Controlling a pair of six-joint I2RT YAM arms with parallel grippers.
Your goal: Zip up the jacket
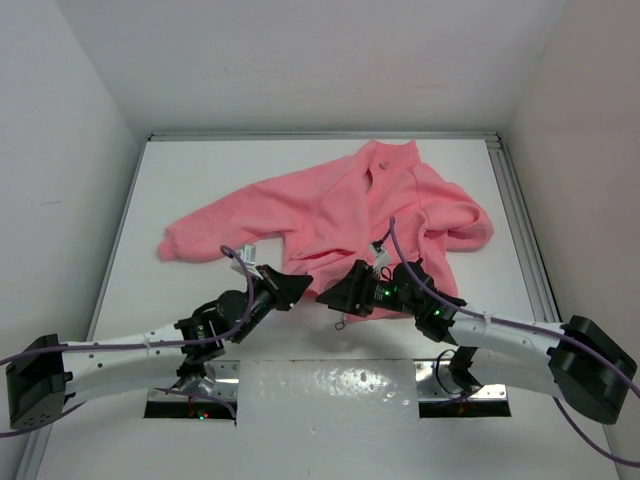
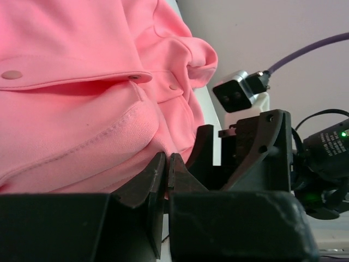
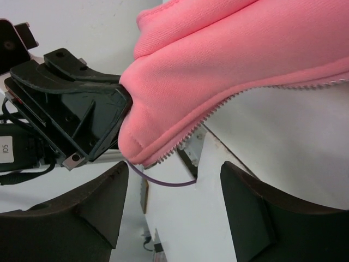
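The salmon-pink jacket (image 1: 340, 205) lies spread on the white table, collar at the back and one sleeve out to the left. My left gripper (image 1: 297, 287) is shut on its near hem; in the left wrist view the jaws (image 2: 168, 159) pinch the pink fabric (image 2: 82, 125) below the snap-flap pocket. My right gripper (image 1: 345, 297) is open, just right of the left one. In the right wrist view its fingers (image 3: 82, 210) stand wide apart below the hem corner (image 3: 152, 142), not touching it. Zipper teeth (image 3: 218, 106) run along that edge. A thin purple cable runs behind the corner.
White walls enclose the table on the left, back and right. A metal rail (image 1: 520, 220) runs along the right edge. A shiny metal plate (image 1: 330, 385) lies between the arm bases. Purple cables (image 1: 400, 255) trail from both wrists.
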